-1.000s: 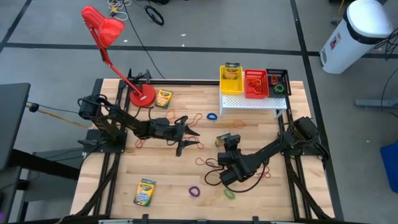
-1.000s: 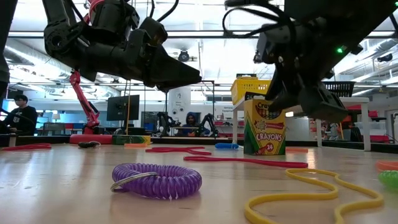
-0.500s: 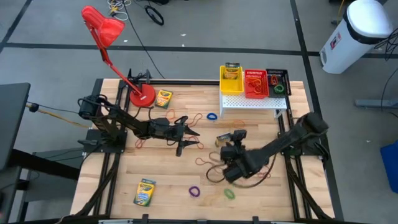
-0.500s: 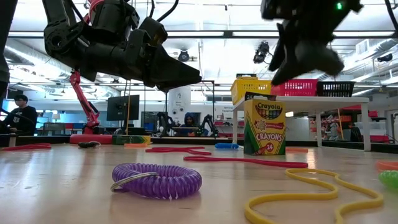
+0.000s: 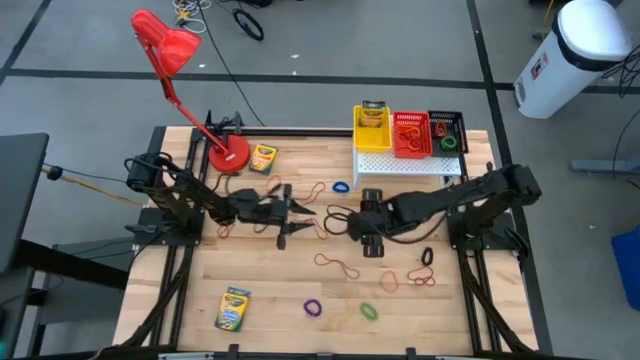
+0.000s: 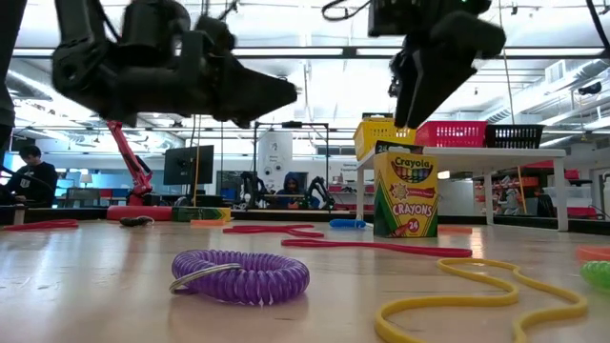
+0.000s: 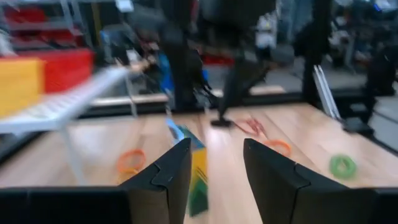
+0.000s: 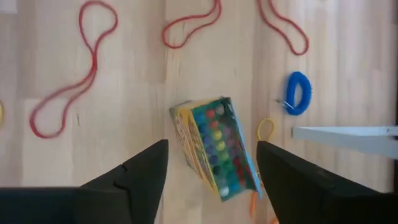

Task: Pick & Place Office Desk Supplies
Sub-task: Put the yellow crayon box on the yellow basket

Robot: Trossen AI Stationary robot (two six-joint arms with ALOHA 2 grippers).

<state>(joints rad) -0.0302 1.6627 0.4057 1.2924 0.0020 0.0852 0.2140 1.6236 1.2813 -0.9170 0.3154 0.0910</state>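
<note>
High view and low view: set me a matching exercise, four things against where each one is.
Things:
1. red basket
2. purple coil
3. red lamp base
4. right claw

Places:
A. back left of the table, next to a flat crayon box
B. above the upright crayon box, open
C. on the white shelf, between the yellow basket and the black basket
D. near the front edge, beside a green loop

Pairs: 1-C, 2-D, 3-A, 4-B

I count three crayon boxes (image 5: 262, 158) out on the table, one more in the yellow basket (image 5: 371, 137). Three baskets total: yellow, red (image 5: 410, 135), black (image 5: 446, 131). Rubber-band loops (image 5: 340, 265): too many to count.
</note>
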